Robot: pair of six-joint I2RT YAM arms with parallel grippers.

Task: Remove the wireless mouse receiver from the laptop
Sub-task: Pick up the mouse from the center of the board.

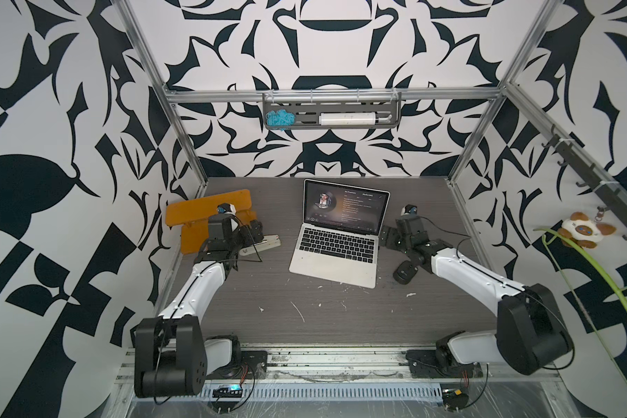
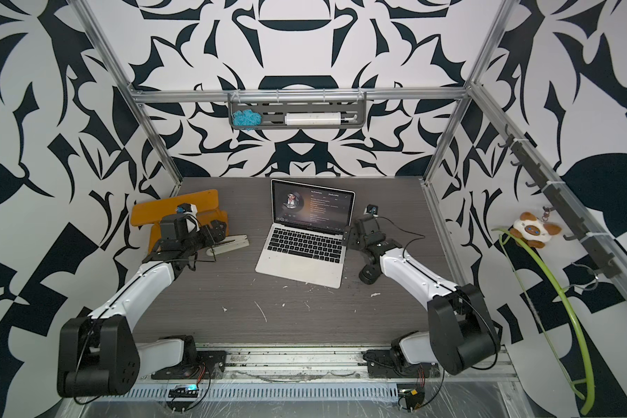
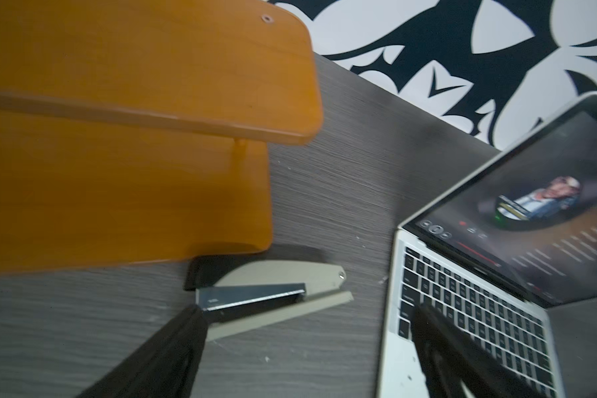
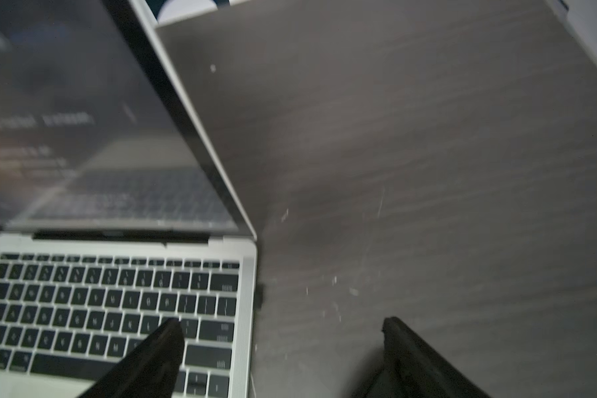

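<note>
At the three o'clock edge of the laptop point(image 4: 221, 245), the wireless mouse receiver point(image 4: 260, 296) sat plugged into its port, and the right gripper point(image 4: 281, 323) straddled that edge, spread wide and holding nothing. Approach was judged the step in hand; the next move called for centring the jaws on the nub, closing, and drawing straight out toward three o'clock. The left gripper point(image 3: 307, 309), at nine o'clock, was likewise wide and empty.

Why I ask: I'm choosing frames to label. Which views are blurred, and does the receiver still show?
Right wrist view: heavy motion blur, keys on the laptop smeared, screen text unreadable, yet the receiver shows as a dark nub on its side edge. Left wrist view: milder blur, the stapler soft. Both top views: sharp and evenly lit, but the receiver is too small to make out.
</note>
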